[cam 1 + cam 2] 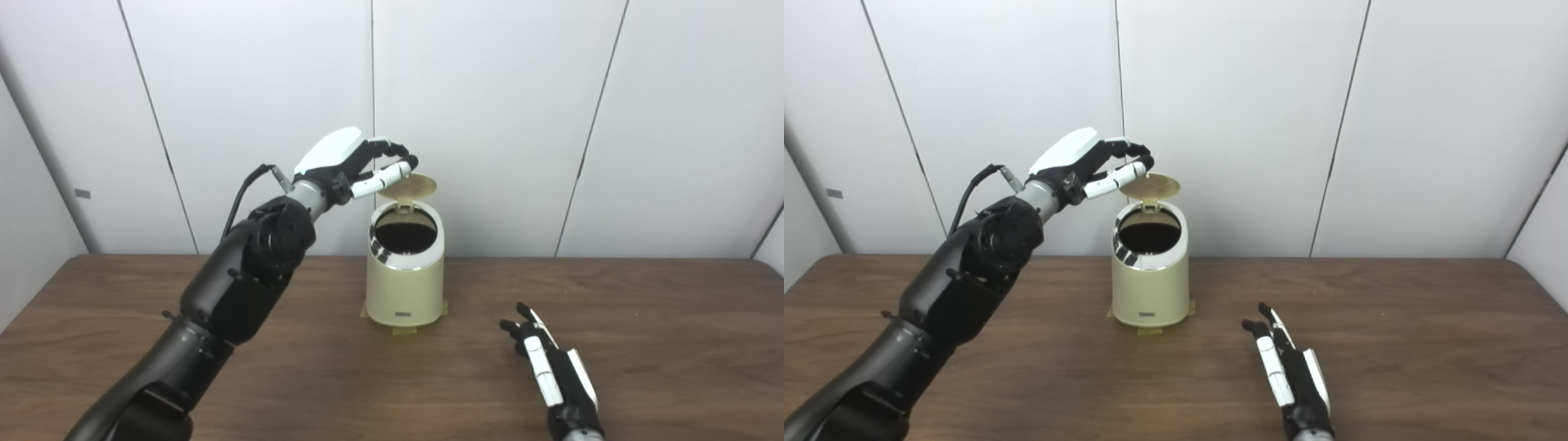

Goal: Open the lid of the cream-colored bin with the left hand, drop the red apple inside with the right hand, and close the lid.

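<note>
The cream-colored bin (405,283) stands upright at the middle of the table, taped down at its base. Its round lid (408,186) is tipped up and back on the hinge, and the dark inside shows. My left hand (361,163) is raised beside the top left edge of the lid, fingers curled with the tips at the lid's edge; I cannot tell if they touch it. My right hand (548,361) is held above the table to the right of the bin, fingers straight, holding nothing. No red apple is in view.
The brown wooden table (643,318) runs the full width of the view. White wall panels (490,92) stand close behind the bin. My left forearm (245,288) reaches across the table's left side.
</note>
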{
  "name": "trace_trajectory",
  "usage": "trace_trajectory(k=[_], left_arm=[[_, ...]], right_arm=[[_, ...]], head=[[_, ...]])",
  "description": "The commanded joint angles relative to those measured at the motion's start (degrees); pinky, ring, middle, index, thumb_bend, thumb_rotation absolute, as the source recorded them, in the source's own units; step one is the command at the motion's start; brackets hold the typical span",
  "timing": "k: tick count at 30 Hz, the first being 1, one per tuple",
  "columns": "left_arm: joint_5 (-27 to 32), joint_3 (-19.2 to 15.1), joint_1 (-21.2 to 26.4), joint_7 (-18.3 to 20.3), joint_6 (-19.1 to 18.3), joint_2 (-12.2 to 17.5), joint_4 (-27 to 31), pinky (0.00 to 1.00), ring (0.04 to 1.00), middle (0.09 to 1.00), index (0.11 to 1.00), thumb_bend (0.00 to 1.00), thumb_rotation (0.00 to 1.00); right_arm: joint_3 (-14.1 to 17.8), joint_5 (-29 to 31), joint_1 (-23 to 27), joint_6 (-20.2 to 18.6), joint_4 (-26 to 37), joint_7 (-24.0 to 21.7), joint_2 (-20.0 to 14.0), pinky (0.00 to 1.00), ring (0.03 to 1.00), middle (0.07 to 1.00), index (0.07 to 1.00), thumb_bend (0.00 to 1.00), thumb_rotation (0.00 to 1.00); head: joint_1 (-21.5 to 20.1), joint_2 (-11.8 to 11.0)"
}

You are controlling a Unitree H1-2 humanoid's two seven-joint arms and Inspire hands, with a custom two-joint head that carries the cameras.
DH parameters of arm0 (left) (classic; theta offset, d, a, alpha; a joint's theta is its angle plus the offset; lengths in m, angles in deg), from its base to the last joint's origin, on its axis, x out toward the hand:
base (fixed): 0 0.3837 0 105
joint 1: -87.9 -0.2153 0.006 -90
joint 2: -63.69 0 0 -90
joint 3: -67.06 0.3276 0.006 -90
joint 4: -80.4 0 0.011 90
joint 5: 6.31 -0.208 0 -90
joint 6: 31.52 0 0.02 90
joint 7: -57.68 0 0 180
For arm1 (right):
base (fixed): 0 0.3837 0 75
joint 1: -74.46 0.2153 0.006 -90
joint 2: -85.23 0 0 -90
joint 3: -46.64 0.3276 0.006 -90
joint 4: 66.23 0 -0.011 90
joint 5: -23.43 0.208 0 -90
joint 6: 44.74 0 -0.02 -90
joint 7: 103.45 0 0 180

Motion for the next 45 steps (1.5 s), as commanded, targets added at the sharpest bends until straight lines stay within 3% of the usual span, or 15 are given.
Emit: trace_trajectory(k=[1,8,18,28,32,45], left_arm=[[-2.1,-0.3,4.3,-1.5,2.5,0.7,-0.2,0.88,0.858,0.839,0.798,0.5,1.0],[-4.7,-0.9,4.5,-1.2,5.1,0.5,-0.9,0.97,0.865,0.843,0.796,0.5,1.0],[-4.1,-2.6,4.1,0.7,5.6,-0.7,0.0,0.93,0.845,0.826,0.792,0.48,1.0],[-7.2,-1.2,3.6,2.8,5.5,0.0,1.3,0.91,0.837,0.824,0.808,0.51,1.0],[-8.2,-0.8,3.7,5.1,4.3,0.1,1.8,0.86,0.852,0.842,0.814,0.53,0.99],[-11.9,0.9,3.1,11.6,2.1,1.0,3.0,0.9,0.848,0.822,0.822,0.57,1.0]], right_arm=[[-0.1,-0.9,0.6,0.1,1.2,0.4,-0.2,1.0,0.906,0.834,0.951,0.47,1.0],[-0.6,-2.9,0.8,-0.7,1.0,0.7,-0.2,0.97,0.9,0.841,0.969,0.48,1.0],[-0.5,-3.9,1.1,-1.1,0.4,1.0,0.0,1.0,0.898,0.841,0.972,0.46,1.0],[-0.2,-4.2,1.5,-0.4,-0.7,1.4,-0.2,0.9,0.876,0.842,0.954,0.48,1.0],[-0.2,-4.4,1.6,-0.3,-0.9,1.9,-0.1,0.88,0.866,0.835,0.945,0.48,1.0],[-0.3,-4.7,2.6,1.3,-3.1,2.8,-0.1,0.88,0.863,0.834,0.944,0.48,1.0]], head=[[0.0,0.0],[-0.2,0.0],[-0.5,-0.1],[-0.6,-0.3],[-0.7,-0.5],[-1.8,-1.1]])
